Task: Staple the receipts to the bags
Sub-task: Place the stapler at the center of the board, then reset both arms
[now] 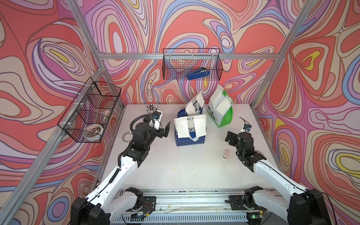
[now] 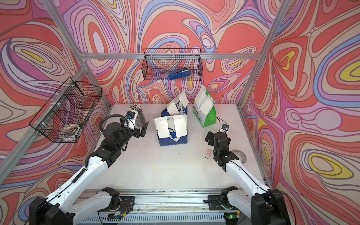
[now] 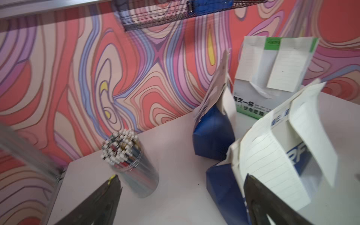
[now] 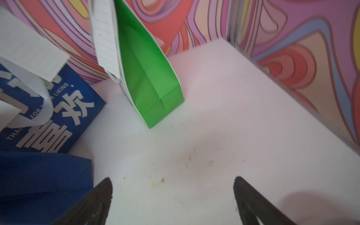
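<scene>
On the table [image 1: 175, 165], three bags [image 1: 190, 140] stand toward the back wall, receipts [image 1: 181, 128] hanging from each top edge — stapling appears finished, though no staple is discernible. The stapler [image 1: 198, 74] lies in the wall basket [image 1: 171, 64]; the left tool [image 3: 181, 176] and right tool [image 4: 173, 178] are released and empty, so the next move likely calls for retreating clear of the bags.

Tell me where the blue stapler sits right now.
In a top view the blue stapler lies inside the black wire basket hung on the back wall, above the rear blue-white paper bag.
</scene>
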Controlling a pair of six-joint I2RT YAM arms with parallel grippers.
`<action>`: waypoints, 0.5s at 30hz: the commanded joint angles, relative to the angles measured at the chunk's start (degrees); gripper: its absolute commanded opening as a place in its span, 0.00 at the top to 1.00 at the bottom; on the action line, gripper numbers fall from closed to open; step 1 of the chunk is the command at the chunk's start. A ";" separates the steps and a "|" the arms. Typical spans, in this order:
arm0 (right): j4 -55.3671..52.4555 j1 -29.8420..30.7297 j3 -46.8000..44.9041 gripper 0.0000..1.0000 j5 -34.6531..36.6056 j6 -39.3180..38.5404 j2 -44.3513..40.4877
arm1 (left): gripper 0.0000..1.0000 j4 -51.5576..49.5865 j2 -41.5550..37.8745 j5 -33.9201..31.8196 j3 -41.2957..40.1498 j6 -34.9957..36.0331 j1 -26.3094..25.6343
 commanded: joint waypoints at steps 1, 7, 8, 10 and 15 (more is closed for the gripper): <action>24.79 -0.09 -6.15 0.02 1.27 -17.46 1.67 | 0.00 16.43 -1.48 -11.58 -13.89 -2.01 0.75; 27.70 -0.09 -7.14 0.02 6.33 -18.72 10.82 | 0.00 20.24 1.81 -15.08 -22.99 2.80 2.35; 31.14 -0.09 -7.76 0.02 6.20 -20.04 13.10 | 0.00 21.29 2.95 -13.38 -23.59 2.74 3.53; 37.14 -0.37 -7.82 0.02 5.81 -21.98 19.25 | 0.00 25.89 6.88 -8.78 -24.94 2.39 6.46; 54.13 -6.13 -8.01 0.02 -4.06 -18.73 29.19 | 0.00 35.73 17.33 -2.03 -23.99 -0.01 12.45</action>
